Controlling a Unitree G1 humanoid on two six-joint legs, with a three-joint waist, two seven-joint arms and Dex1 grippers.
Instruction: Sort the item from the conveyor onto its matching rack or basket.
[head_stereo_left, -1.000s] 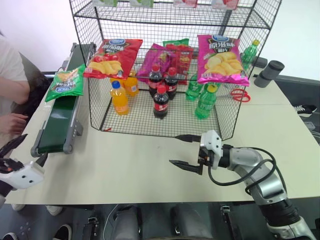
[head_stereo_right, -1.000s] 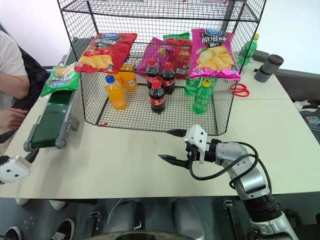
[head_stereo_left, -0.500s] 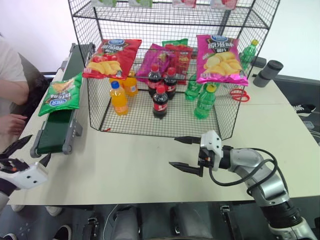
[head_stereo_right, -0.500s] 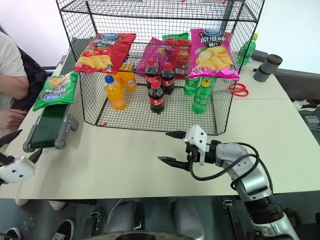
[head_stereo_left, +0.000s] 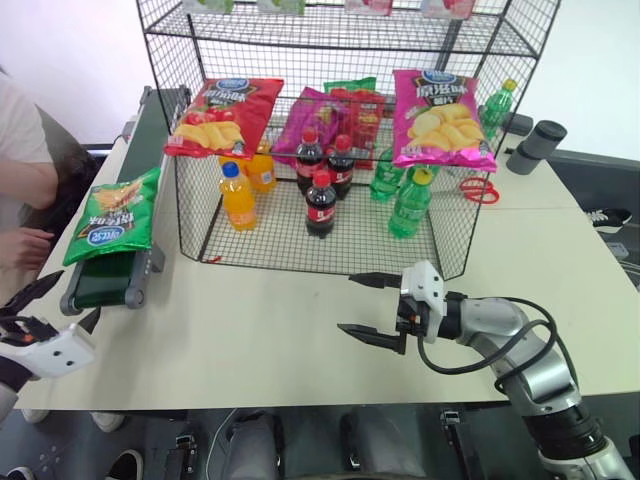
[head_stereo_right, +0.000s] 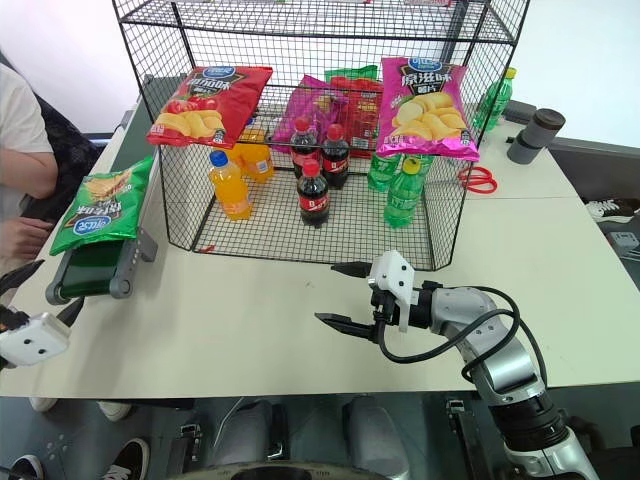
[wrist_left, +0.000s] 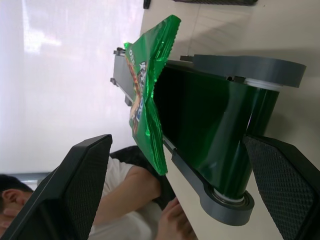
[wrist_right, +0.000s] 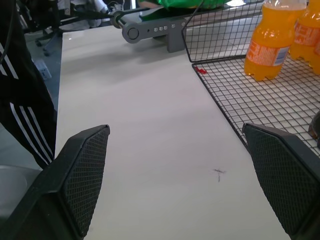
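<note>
The item, a green crisp bag (head_stereo_left: 110, 212), lies on the conveyor (head_stereo_left: 100, 283) close to its near end and overhangs the belt's left rail. Beyond the conveyor's right side stands the tall black wire rack (head_stereo_left: 300, 30). My left gripper (head_stereo_left: 60, 303) is open, low at the table's front left corner, just short of the conveyor's end roller; its wrist view looks up the belt (wrist_left: 210, 125) at the bag (wrist_left: 145, 100). My right gripper (head_stereo_left: 348, 302) is open above the bare table in front of the rack, pointing left and holding nothing.
A red crisp bag (head_stereo_left: 225, 115) and a magenta one (head_stereo_left: 440, 120) hang on the rack's front. Orange (head_stereo_left: 238, 195), cola (head_stereo_left: 320, 200) and green (head_stereo_left: 408, 205) bottles stand inside. Red scissors (head_stereo_left: 482, 190) lie to the right. A person (head_stereo_left: 20, 190) sits left of the conveyor.
The green bag has ridden along the belt from the middle toward the near end. Both grippers have stayed where they were, open.
</note>
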